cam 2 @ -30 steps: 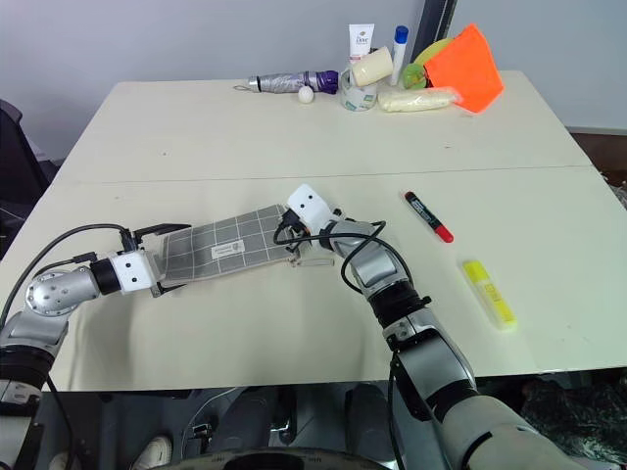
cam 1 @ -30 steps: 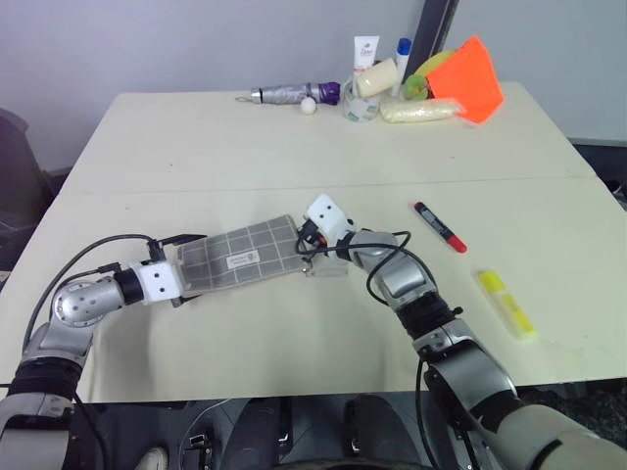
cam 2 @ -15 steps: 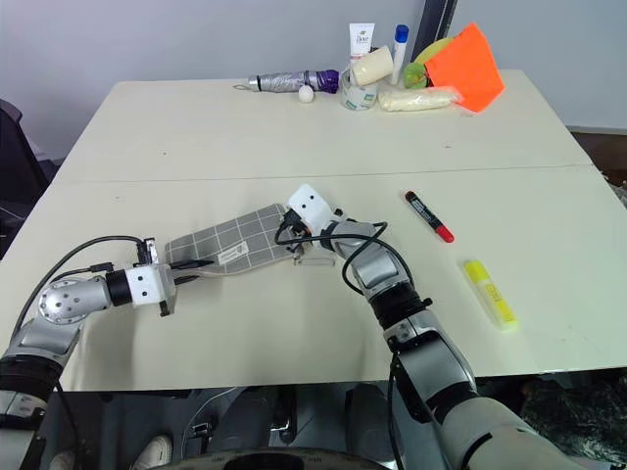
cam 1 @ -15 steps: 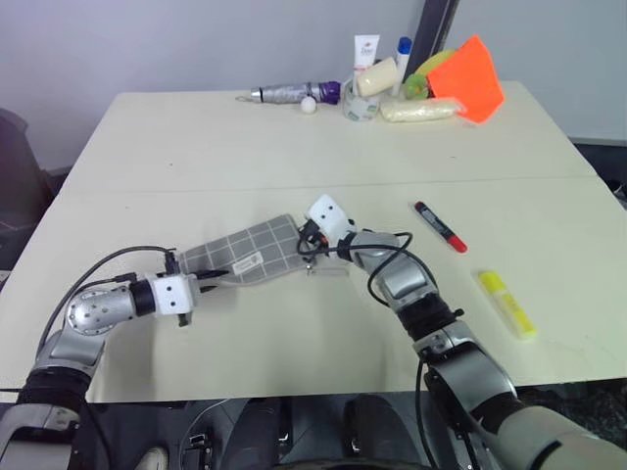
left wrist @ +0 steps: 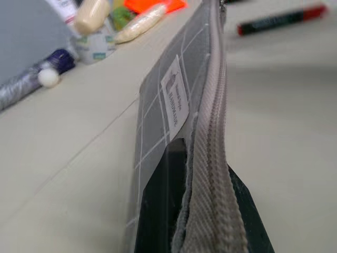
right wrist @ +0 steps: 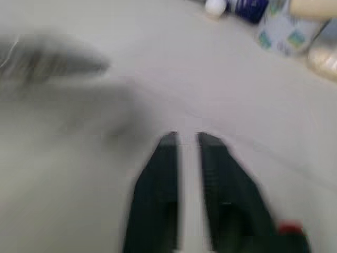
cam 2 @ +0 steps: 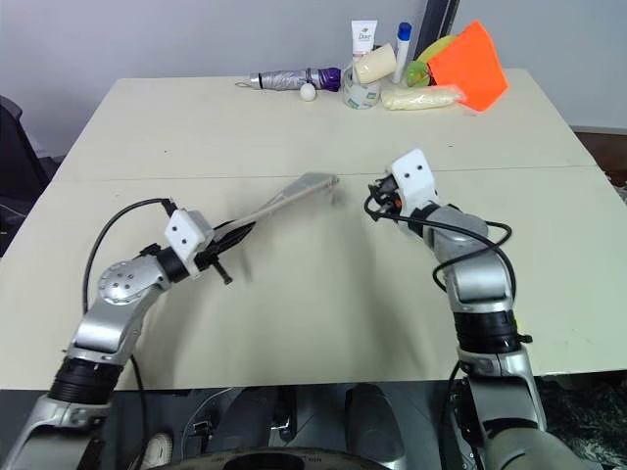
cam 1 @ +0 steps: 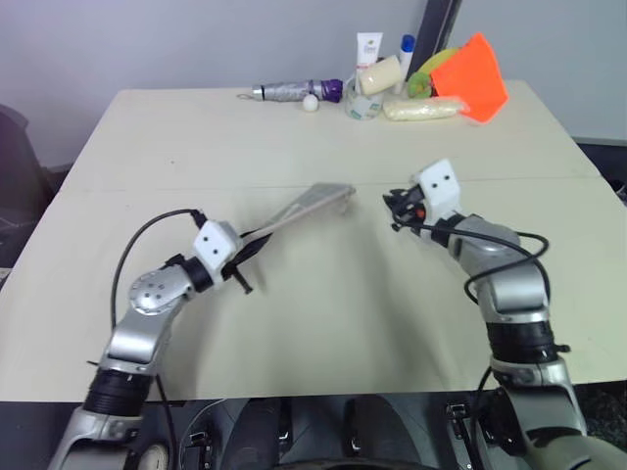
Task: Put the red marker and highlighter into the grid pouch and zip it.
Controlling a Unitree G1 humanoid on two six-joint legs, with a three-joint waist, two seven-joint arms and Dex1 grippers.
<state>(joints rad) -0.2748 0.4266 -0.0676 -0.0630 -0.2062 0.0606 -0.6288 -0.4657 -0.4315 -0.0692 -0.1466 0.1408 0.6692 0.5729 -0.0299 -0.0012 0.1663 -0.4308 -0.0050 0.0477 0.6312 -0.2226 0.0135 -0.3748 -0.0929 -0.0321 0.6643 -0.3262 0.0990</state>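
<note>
The left gripper (left wrist: 202, 211) is clamped on one end of the grid pouch (cam 1: 299, 209), pinching the fabric just below the zipper (left wrist: 216, 132). The pouch stands out edge-on above the table (cam 1: 294, 323), so from the head views only a thin grey strip of it shows, its grid face and white label (left wrist: 175, 100) hardly readable there. Beyond the pouch's far end, the right gripper (right wrist: 184, 139) hangs over bare table with a narrow gap between its fingers (right wrist: 158, 184), holding nothing; its picture is smeared. The red marker (left wrist: 281, 17) lies on the table past the pouch, blurred and close to the frame edge. In the head views the right arm covers the marker and highlighter.
</note>
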